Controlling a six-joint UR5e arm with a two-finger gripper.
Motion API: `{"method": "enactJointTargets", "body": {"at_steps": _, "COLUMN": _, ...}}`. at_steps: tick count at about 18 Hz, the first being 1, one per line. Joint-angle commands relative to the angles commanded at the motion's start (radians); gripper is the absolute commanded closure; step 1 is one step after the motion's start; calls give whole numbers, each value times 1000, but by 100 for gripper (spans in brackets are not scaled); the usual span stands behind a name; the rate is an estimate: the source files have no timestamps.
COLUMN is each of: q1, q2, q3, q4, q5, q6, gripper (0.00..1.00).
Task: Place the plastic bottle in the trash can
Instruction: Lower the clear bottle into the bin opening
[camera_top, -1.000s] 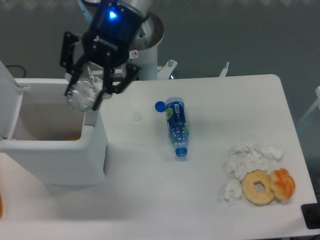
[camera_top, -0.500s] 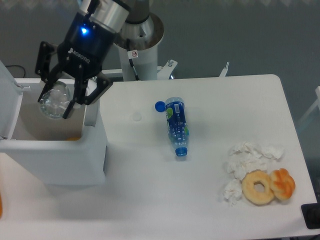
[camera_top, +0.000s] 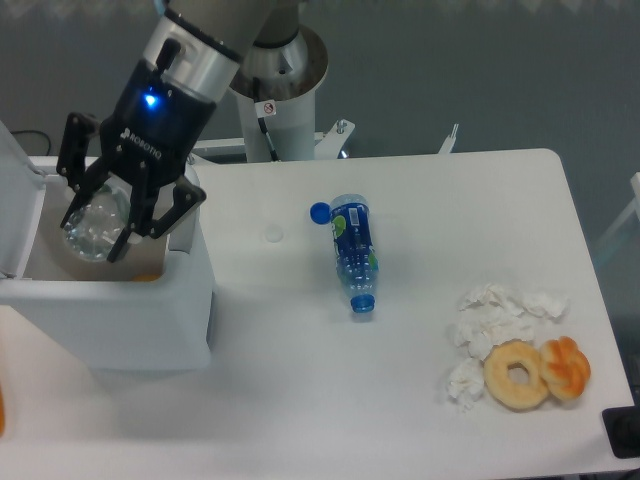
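Claw over bin mouth, clear bottle clamped between its black fingers.

The gripper (camera_top: 93, 222) is closed on the plastic bottle (camera_top: 95, 222), a clear, crinkled, round-sectioned thing with no label, held above the open interior of the trash can (camera_top: 130, 310). The can is white, boxy, with rounded corners; its hinged lid (camera_top: 18, 205) stands up just to the claw's left, and the can's right wall is close on the claw's other side. Something orange shows low inside the can, too small to tell. Well to the claw's right on the smooth white table (camera_top: 420, 200): a blue-labelled bottle (camera_top: 354, 253) lying flat, a loose blue cap (camera_top: 319, 212) touching it. Farther off, crumpled tissues (camera_top: 490, 320), a ring doughnut (camera_top: 517, 374), and a glazed pastry (camera_top: 567, 366).
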Motion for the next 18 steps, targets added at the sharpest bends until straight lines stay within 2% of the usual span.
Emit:
{"method": "enactJointTargets", "body": {"at_steps": 10, "q1": -2, "q2": 0, "q3": -21, "q4": 0, "q5": -28, "q6": 25, "gripper": 43}}
{"method": "enactJointTargets", "body": {"at_steps": 14, "q1": -2, "q2": 2, "q3": -55, "q4": 0, "q5": -28, "q6": 142, "gripper": 43}}
{"method": "enactJointTargets", "body": {"at_steps": 18, "q1": -3, "q2": 5, "q3": -63, "q4": 0, "q5": -47, "q6": 163, "gripper": 42}}
